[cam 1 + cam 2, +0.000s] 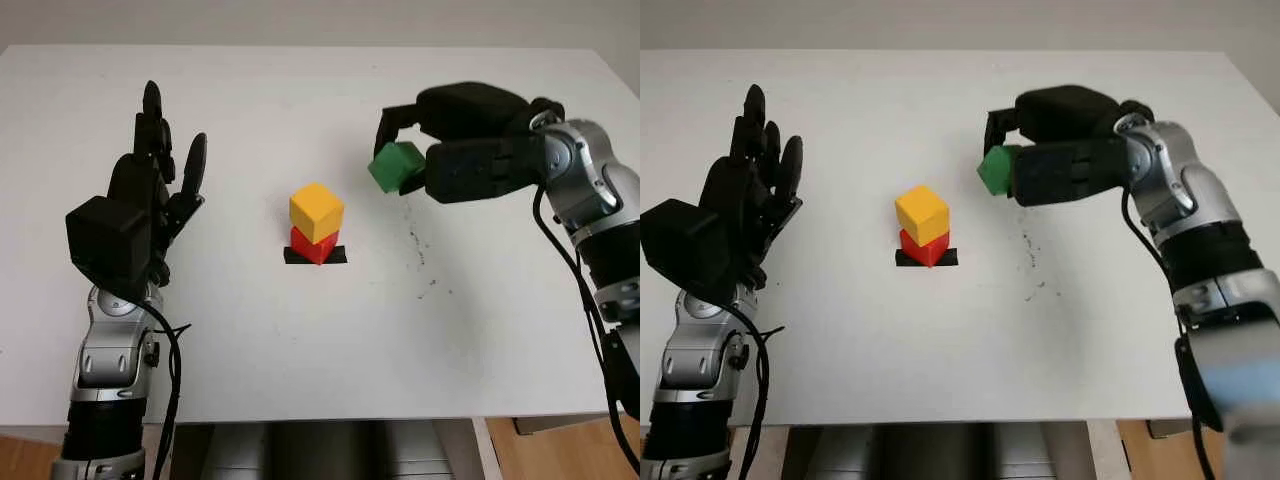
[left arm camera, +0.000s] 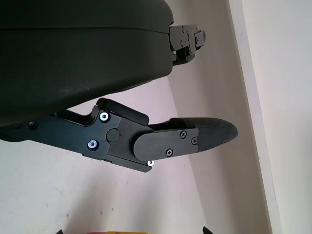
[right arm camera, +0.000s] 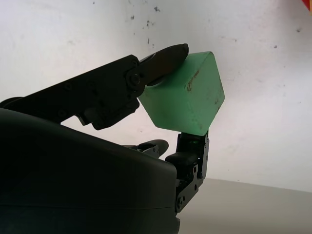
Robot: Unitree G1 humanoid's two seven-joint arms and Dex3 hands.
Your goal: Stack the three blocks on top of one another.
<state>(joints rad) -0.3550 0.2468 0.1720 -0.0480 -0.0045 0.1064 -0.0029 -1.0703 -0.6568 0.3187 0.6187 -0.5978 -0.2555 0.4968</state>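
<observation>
Your right hand [image 1: 420, 150] grips the green block [image 1: 396, 166] above the counter [image 1: 300, 350] beside the yellow-on-red stack [image 1: 316, 224] (left hand [image 1: 150, 190] open).

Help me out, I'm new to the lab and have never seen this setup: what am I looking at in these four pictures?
This is a humanoid robot with two arms, each ending in a black three-finger hand. The two wide pictures come from a stereo camera on its head, looking down at a white table. The two close-ups come from cameras at its wrists.

Near the table's middle, a yellow block sits on a red block, which stands on a black mark.

The right hand is raised to the right of that stack and grips a green block; the right wrist view shows it pinched between fingers. The left hand is open and raised over the table's left side.
</observation>
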